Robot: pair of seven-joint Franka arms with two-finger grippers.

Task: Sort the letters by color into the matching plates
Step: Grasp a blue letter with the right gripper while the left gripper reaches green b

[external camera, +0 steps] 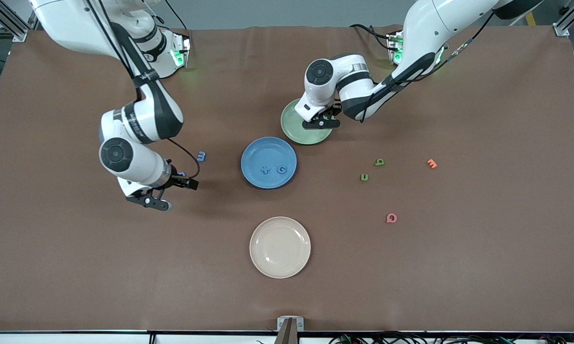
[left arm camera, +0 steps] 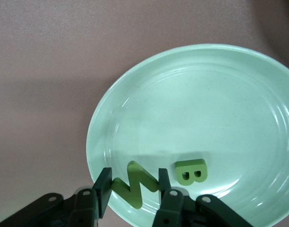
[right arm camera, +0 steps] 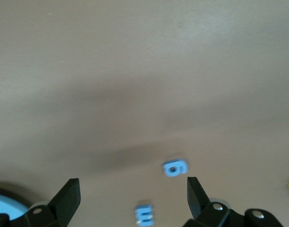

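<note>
Left hand (left arm camera: 132,189) over green plate (left arm camera: 229,94), clamped on green N (left arm camera: 135,184), low beside B (left arm camera: 191,171) for release into matching colour. Right hand (right arm camera: 132,201) spread wide over bench, above blue 6 (right arm camera: 174,168) near E-shape (right arm camera: 144,215), lined for pickup. Blue plate (external camera: 256,157) carries + (external camera: 266,169), G (external camera: 281,169).

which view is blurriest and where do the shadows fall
Right wrist view: softest, the blue 6 and blue E-shape smeared, a faint dark shadow band on the table above them. Left wrist view: sharp, the green N and B crisp, a shadow on the green plate. Front view: clear, soft arm shadows.
</note>
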